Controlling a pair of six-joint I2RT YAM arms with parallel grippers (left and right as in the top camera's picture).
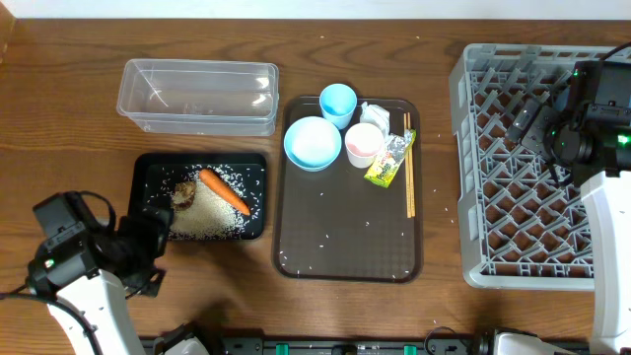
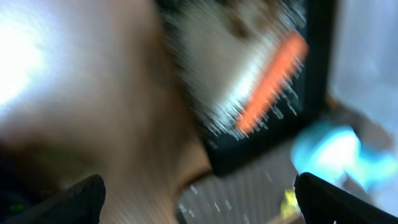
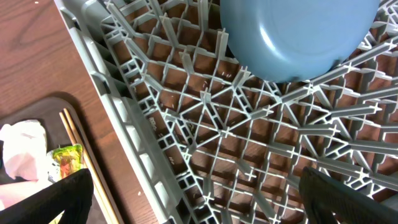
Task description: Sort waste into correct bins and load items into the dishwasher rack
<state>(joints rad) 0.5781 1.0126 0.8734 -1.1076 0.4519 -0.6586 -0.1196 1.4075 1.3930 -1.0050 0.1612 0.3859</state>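
While your left pincer (image 1: 155, 225) hangs wide at the black tray's (image 1: 202, 156) 8 o'clock corner, rice (image 1: 212, 219) and carrot (image 1: 225, 190) inside it, your right pincer (image 1: 529, 116) angled down over the grey rack (image 1: 461, 177) at the counter's (image 1: 79, 59) 2 o'clock, also wide, blue plate (image 3: 298, 37) resting in its lattice.

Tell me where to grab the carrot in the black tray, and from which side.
Take the carrot at its middle, coming straight down from above. It lies flat and diagonal on the rice in the black tray, so set the grip across its narrow width.
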